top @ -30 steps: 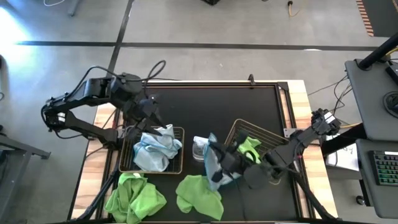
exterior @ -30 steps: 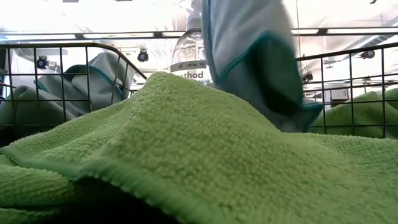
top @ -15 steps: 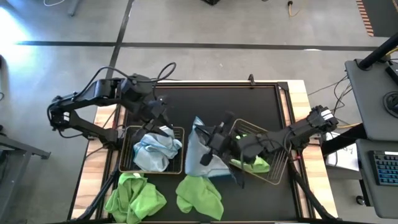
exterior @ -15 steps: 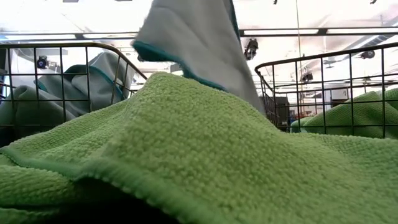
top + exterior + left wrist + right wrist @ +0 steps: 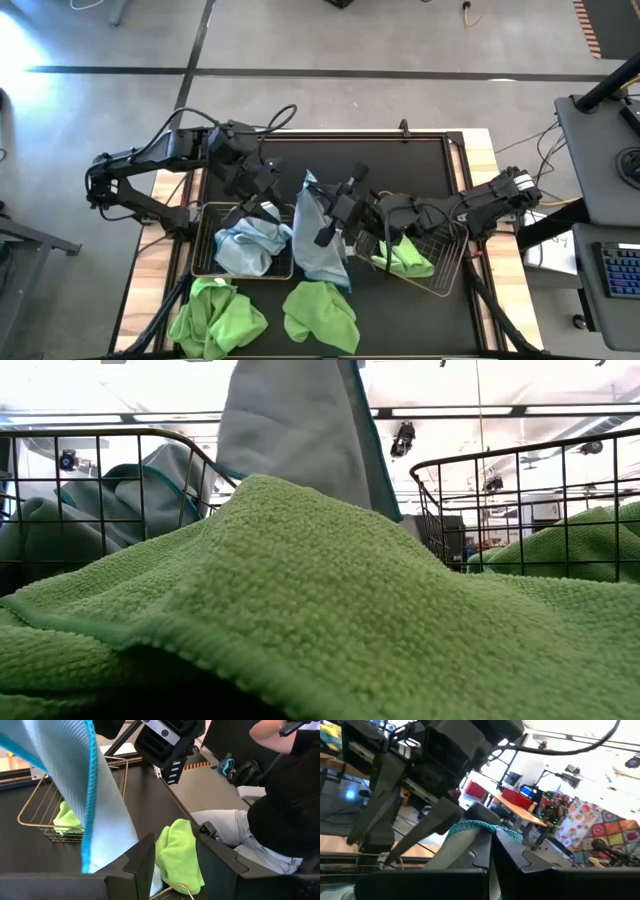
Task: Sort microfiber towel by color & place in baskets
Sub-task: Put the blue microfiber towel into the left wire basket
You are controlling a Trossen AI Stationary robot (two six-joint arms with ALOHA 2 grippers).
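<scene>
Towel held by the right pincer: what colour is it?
Pale blue microfiber towel with a brighter blue edge, clearest in the left wrist view.
</scene>
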